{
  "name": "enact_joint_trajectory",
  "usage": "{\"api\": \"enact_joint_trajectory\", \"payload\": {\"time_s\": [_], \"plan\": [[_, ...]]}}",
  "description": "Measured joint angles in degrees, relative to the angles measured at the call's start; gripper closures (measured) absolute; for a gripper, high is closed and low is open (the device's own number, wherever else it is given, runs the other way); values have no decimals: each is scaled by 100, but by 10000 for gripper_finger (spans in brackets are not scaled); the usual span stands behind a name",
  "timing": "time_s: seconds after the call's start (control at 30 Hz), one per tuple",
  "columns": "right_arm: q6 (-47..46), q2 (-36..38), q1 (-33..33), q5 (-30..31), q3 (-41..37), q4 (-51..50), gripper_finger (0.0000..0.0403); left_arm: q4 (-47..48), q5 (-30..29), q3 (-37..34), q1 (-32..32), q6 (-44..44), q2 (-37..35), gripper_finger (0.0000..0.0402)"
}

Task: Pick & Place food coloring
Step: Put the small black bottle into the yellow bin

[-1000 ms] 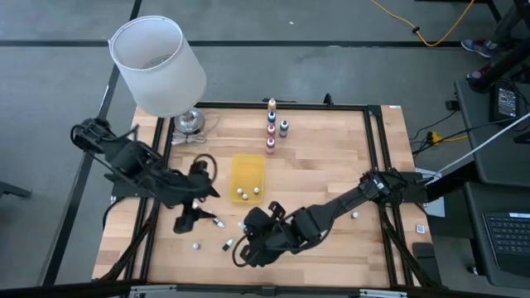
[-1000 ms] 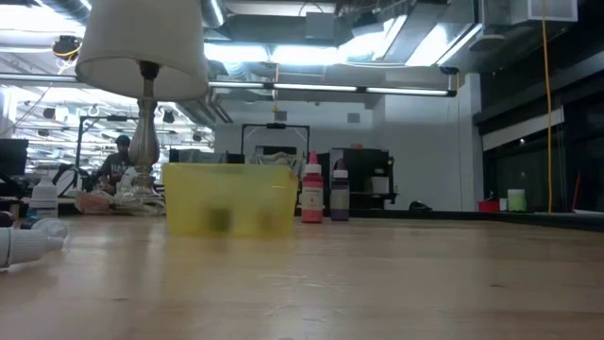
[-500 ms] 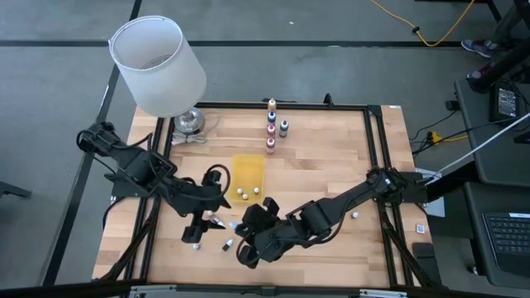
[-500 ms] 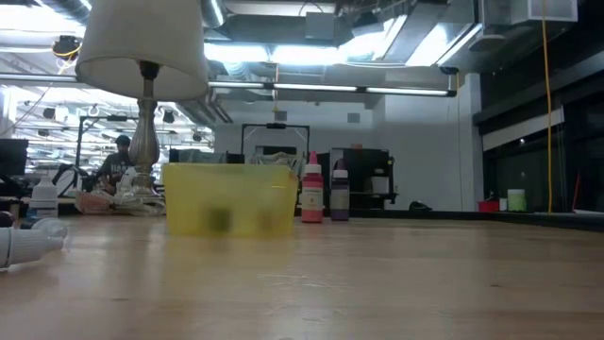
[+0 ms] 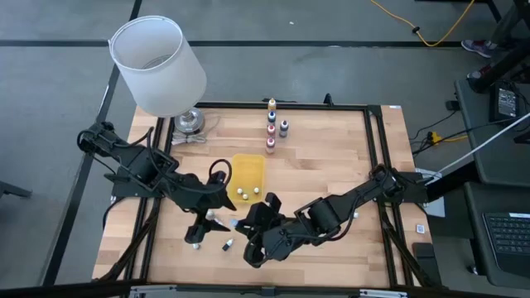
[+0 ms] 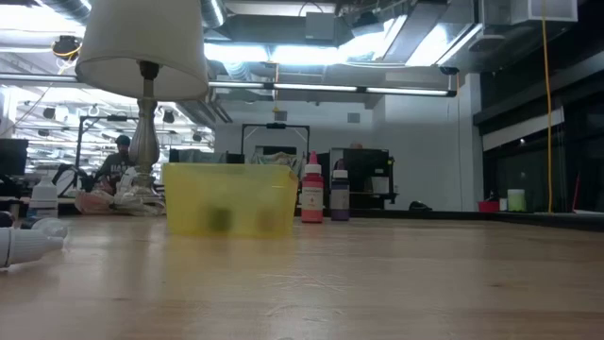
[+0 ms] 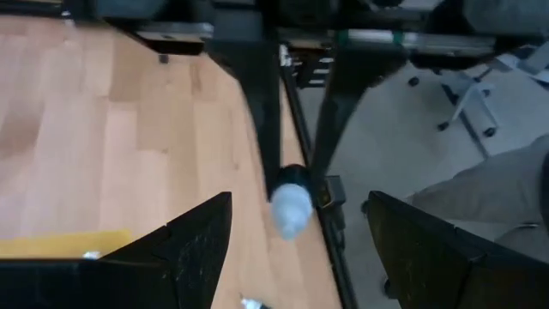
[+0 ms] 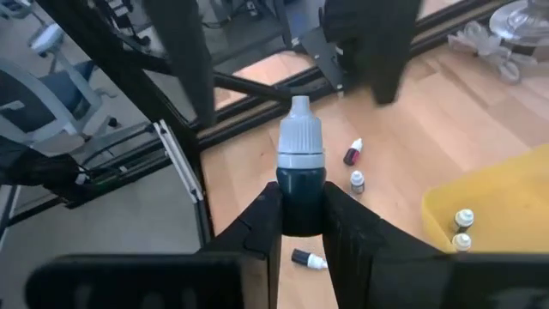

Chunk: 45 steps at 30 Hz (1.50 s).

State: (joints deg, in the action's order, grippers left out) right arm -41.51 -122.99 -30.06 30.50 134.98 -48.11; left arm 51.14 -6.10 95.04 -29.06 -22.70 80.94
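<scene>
My right gripper (image 8: 300, 213) is shut on a small food coloring bottle (image 8: 300, 159) with a dark teal body and a pale cap, held above the table's near middle (image 5: 238, 224). My left gripper (image 7: 300, 206) hangs open just left of it (image 5: 201, 229), facing the bottle, its fingers apart and touching nothing. Three more bottles (image 5: 248, 192) lie in the yellow tray (image 5: 247, 165). Two loose ones (image 8: 353, 154) lie on their sides and one stands upright on the wood near the front. Several others stand upright in a row at the far edge (image 5: 271, 124). My right gripper pinches the bottle's dark body (image 8: 300, 193) between its two fingers, below the cap. The cap (image 8: 300, 137) points away from the gripper, toward my left gripper. The bottle is lifted clear of the table.
A lamp with a white shade (image 5: 159, 64) stands at the far left corner, and its shade overhangs the table edge. A black frame rail (image 5: 377, 165) runs round the tabletop. The right half of the wood (image 5: 331, 165) holds only one small white bit (image 5: 355, 214).
My right gripper has risen with the bottle and tipped nearer to level. My left gripper has gone toward the table's right edge, closer to the held bottle, and has turned a little. Neither gripper's fingers have changed their gap.
</scene>
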Motion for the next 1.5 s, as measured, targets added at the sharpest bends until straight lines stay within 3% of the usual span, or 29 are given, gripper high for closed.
{"api": "enact_joint_trajectory", "payload": {"time_s": [0.57,1.3,1.5], "plan": [[300,107,-17,155,2,-53,332,-334,159,0,173,-4,235,145],[382,107,-54,162,2,-110,331,-288,287,0,190,-144,217,326],[382,103,-68,175,-2,-101,331,-200,355,0,186,-159,215,332]]}}
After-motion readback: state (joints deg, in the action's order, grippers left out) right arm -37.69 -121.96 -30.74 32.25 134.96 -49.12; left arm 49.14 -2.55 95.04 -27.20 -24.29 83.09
